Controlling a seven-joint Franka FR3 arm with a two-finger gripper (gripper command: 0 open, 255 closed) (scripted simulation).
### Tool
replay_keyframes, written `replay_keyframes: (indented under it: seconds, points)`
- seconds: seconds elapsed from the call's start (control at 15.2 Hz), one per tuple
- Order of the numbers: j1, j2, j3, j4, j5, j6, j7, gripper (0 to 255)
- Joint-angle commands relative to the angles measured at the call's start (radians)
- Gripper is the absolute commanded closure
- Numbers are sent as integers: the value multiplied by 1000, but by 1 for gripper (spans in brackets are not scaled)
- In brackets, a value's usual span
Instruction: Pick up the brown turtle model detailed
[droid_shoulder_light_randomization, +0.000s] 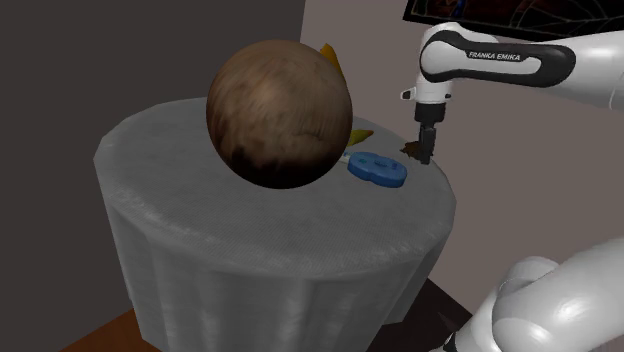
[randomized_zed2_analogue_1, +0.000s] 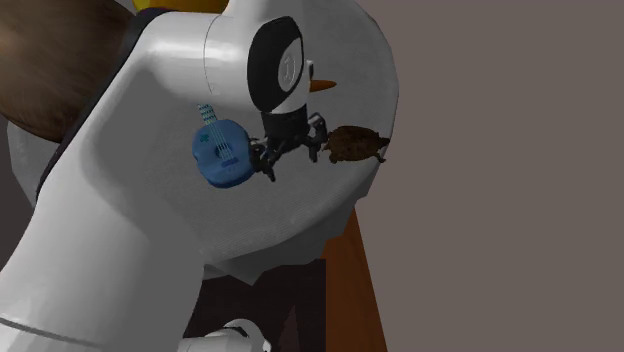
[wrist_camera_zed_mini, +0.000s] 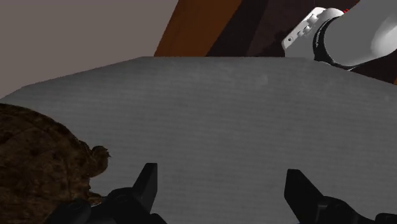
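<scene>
The brown turtle model (wrist_camera_zed_mini: 39, 160), with a mottled dark shell and its head raised, sits on the round grey table (wrist_camera_zed_mini: 242, 108) close to the rim. In the wrist view it lies just outside one of my black fingers (wrist_camera_zed_mini: 147, 181), not between them. My gripper (wrist_camera_zed_mini: 222, 186) is open and low over the tabletop with nothing in it. In the second exterior view the gripper (randomized_zed2_analogue_1: 292, 158) hangs between the turtle (randomized_zed2_analogue_1: 352, 145) and a blue toy guitar. In the shoulder view the gripper (droid_shoulder_light_randomization: 427, 152) points down at the table's right edge, with the turtle (droid_shoulder_light_randomization: 410, 152) a small brown patch beside it.
A large brown sphere (droid_shoulder_light_randomization: 280, 110) takes up the middle of the table (droid_shoulder_light_randomization: 250, 230). The blue toy guitar (droid_shoulder_light_randomization: 378, 168) lies next to the gripper, and a yellow object (droid_shoulder_light_randomization: 330, 55) shows behind the sphere. The table drops off right beside the turtle to a brown floor (randomized_zed2_analogue_1: 352, 290).
</scene>
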Motion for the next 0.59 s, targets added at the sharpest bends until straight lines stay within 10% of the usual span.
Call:
replay_keyframes:
  seconds: [0.0,0.53]
  points:
    - [10,79,-24,78,-22,-6,-111,0]
    - [3,389,-77,395,-59,-9,-500,0]
